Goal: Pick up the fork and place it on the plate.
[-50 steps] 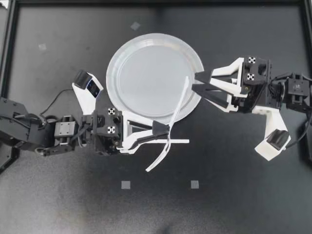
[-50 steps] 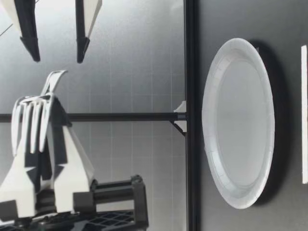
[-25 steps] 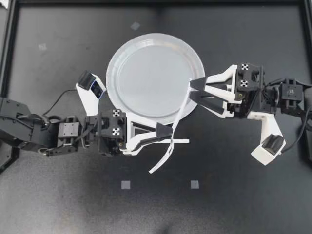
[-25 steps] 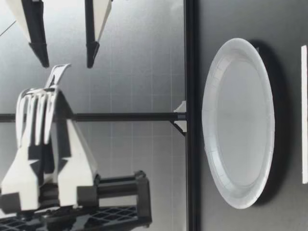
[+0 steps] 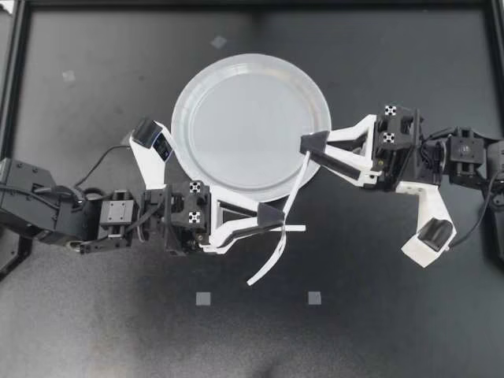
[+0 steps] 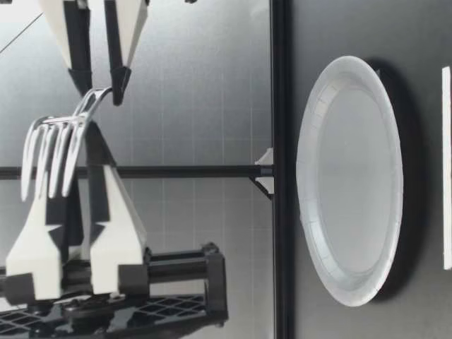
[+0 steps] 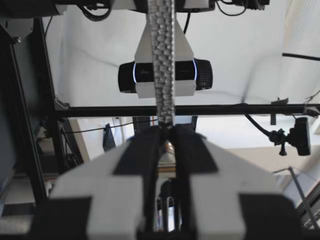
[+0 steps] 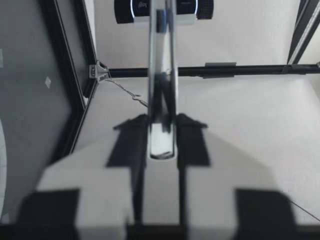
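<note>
Arm from my left reaches across the black table (image 5: 94, 331) toward centre. Left gripper (image 5: 277, 220) sits just beside the plate's rim, on the side facing the two grey tape squares (image 5: 203, 298). Its jaws are closed on the fork (image 5: 294, 183) near mid-length. Left wrist view confirms this: pads (image 7: 145, 150) pinched on the fork (image 7: 161, 60), which runs crosswise to the left gripper's fingers.

Fork is white and held in the air. Tine end sticks out past the left gripper, away from the plate (image 5: 250, 126). Handle end crosses over the plate's rim toward my right arm. Low view: fork (image 6: 49, 152) well above the table, tines nearer that camera, clear of the plate (image 6: 349, 180), which lies flat. Left gripper (image 6: 70, 162) is seen from the side there, closed around the fork.

Right gripper (image 5: 307, 150) is at the handle end, over the plate's rim. Right wrist view: the fork (image 8: 161, 100) lies in the gap of the right gripper (image 8: 162, 122), but these jaws are still closing and don't grip the fork yet. Low view agrees: right gripper (image 6: 99, 85) has the handle's end between its tips.
</note>
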